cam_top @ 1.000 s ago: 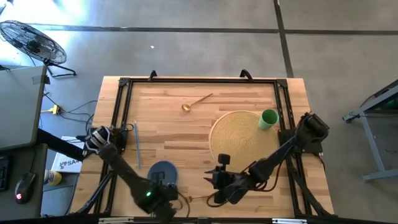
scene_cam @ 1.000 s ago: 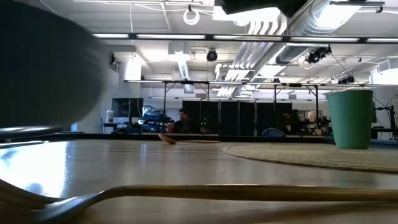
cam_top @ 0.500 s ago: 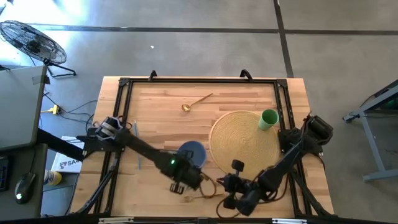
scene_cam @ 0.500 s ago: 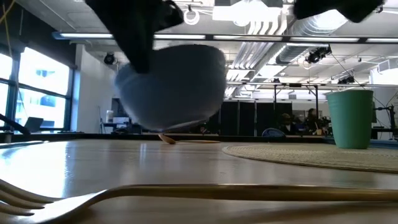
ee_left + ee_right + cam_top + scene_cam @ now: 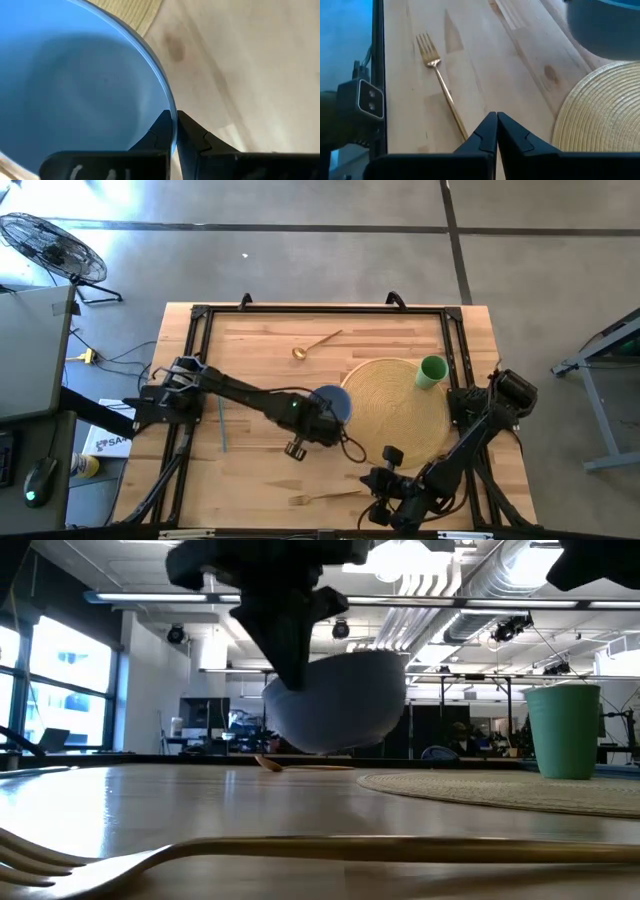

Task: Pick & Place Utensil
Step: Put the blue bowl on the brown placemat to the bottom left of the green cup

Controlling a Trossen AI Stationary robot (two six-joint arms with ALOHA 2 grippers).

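Fork (image 5: 325, 497) lies flat on the bench (image 5: 260, 370), just beside the clenched, empty right tool (image 5: 385, 500). Left tool (image 5: 322, 423) pinches the blue bowl (image 5: 332, 403) rim, lifted above the bench.

Grey concrete floor (image 5: 300, 260), black fan (image 5: 55, 250) (far left corner), exposed ceiling ducts (image 5: 450, 580), tall windows (image 5: 60, 690).
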